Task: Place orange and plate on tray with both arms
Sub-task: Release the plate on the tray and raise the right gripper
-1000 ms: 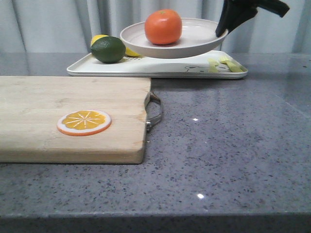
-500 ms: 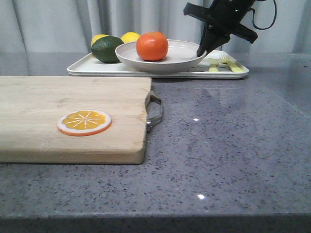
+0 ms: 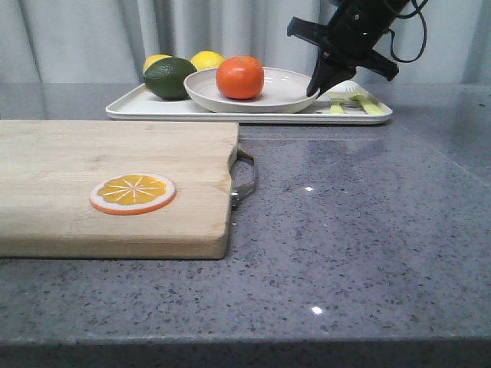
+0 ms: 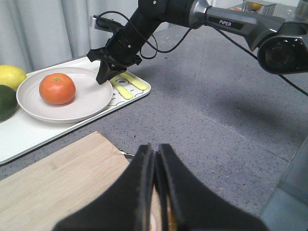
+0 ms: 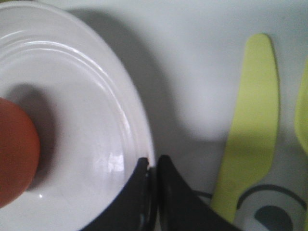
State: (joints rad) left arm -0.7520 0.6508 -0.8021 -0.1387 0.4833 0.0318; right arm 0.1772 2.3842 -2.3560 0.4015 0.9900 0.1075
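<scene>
Nearest, the left gripper [image 4: 155, 192] hovers over the cutting board [image 3: 115, 184], its jaws pressed together on nothing. Farther back, the tray [image 3: 153, 110] carries the plate [image 3: 284, 92] with the orange [image 3: 240, 77] on it. The right gripper [image 3: 313, 89] pinches the plate's rim.

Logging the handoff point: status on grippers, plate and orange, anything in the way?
Right gripper shut on plate rim. Left gripper shut, empty. Orange in plate, plate down on tray. Nothing blocking.
</scene>
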